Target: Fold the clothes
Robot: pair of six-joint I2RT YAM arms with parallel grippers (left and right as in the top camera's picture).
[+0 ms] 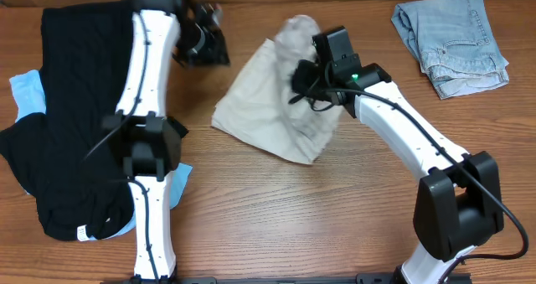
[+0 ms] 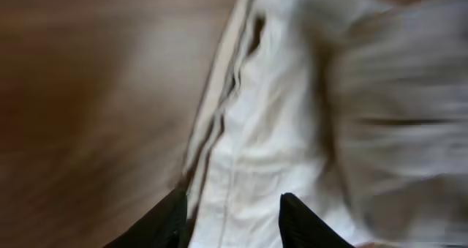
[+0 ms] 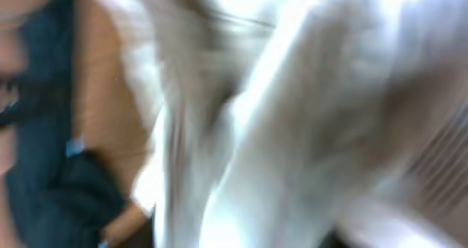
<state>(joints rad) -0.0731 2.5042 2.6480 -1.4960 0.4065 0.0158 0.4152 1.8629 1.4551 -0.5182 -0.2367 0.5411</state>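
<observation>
Overhead, I see the beige garment point(image 1: 272, 108) at the centre of the table point(image 1: 335, 217), with the right gripper point(image 1: 306, 81) in the air over its upper right part. That gripper's wrist view is blurred cloth, so I cannot tell its grip. The left gripper point(image 2: 234, 222) hangs at the garment's 10 o'clock edge. Only its wrist view shows its fingers point(image 2: 167, 222) spread apart.

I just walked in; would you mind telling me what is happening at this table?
Clothes folding is under way on a cream garment mid-table. The right gripper is in the air over its bunched top; I cannot tell its grip. The left gripper, fingers apart, is near the garment's upper left edge. Folded jeans lie at the far right, and black clothes over a light blue cloth lie on the left.
</observation>
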